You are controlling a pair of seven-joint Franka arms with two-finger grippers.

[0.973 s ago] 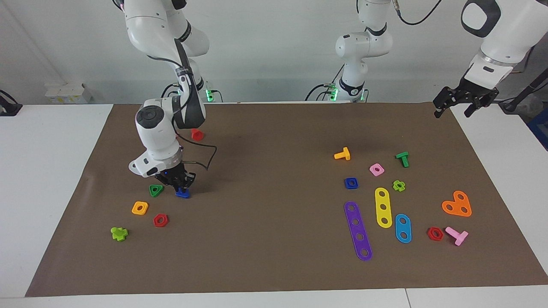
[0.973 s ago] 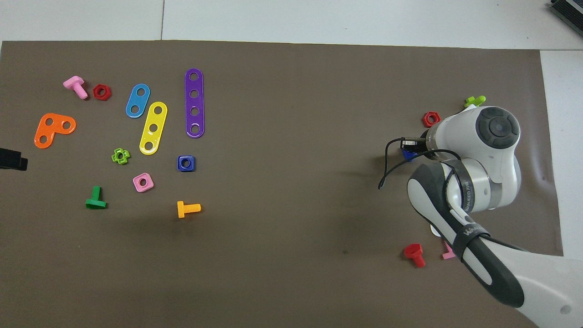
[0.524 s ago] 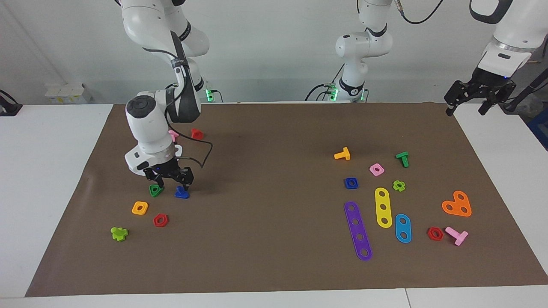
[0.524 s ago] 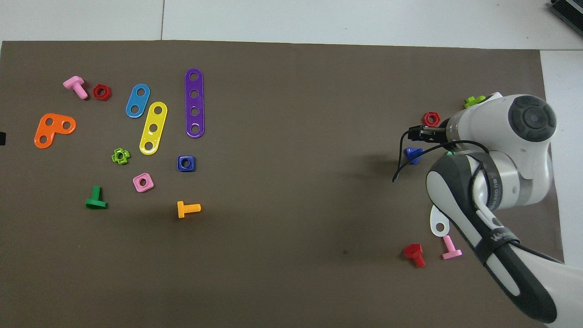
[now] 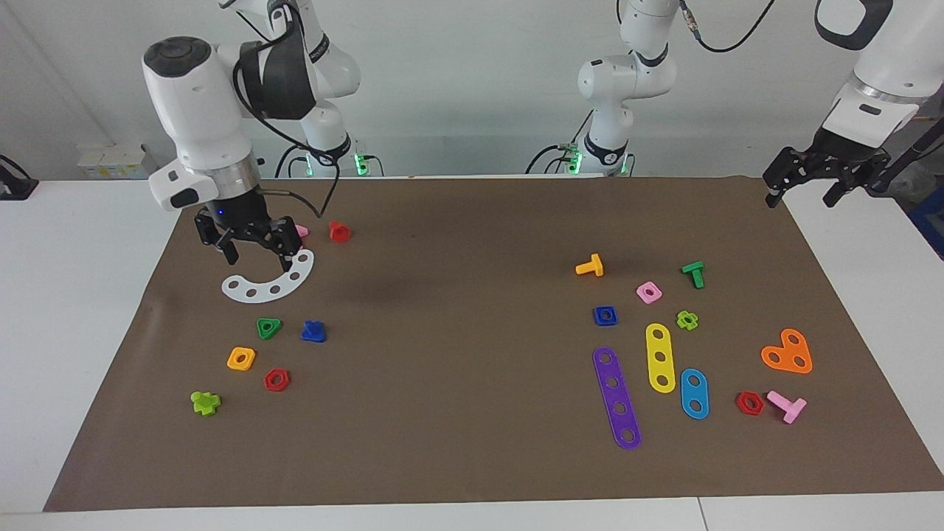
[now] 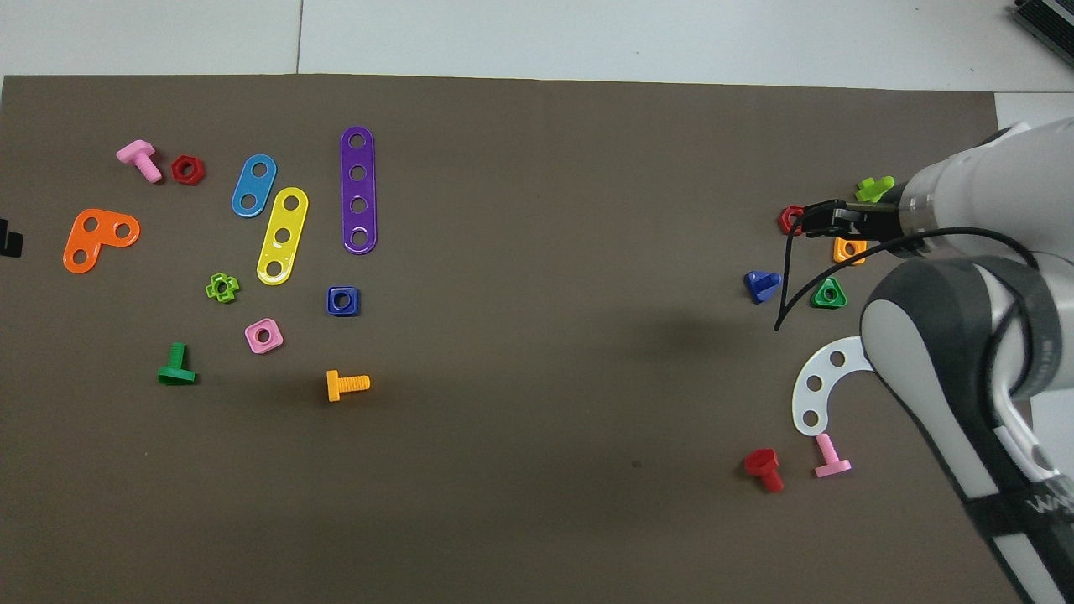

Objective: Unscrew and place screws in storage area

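The blue bolt [image 5: 313,332] lies free on the brown mat [image 5: 472,472] at the right arm's end, beside a green triangular nut [image 5: 269,327]. It also shows in the overhead view [image 6: 762,286]. My right gripper [image 5: 257,259] is open and empty, raised well above the bolt. In the overhead view the right gripper [image 6: 821,221] covers part of a red nut. My left gripper [image 5: 800,196] is open and empty, held high over the mat's edge at the left arm's end, where that arm waits; only its tip [image 6: 8,239] shows from overhead.
Near the blue bolt lie an orange nut [image 5: 241,358], a red hex nut [image 5: 276,380] and a lime cross-headed bolt [image 5: 205,403]. A red bolt [image 5: 338,231] and a pink bolt [image 6: 831,458] lie nearer the robots. Strips, nuts and bolts crowd the left arm's end around the blue square nut [image 5: 605,316].
My right gripper let go of the blue bolt, opened, and rose almost straight up, uncovering the white curved strip. The bolt stays on the mat. The left gripper barely moved.
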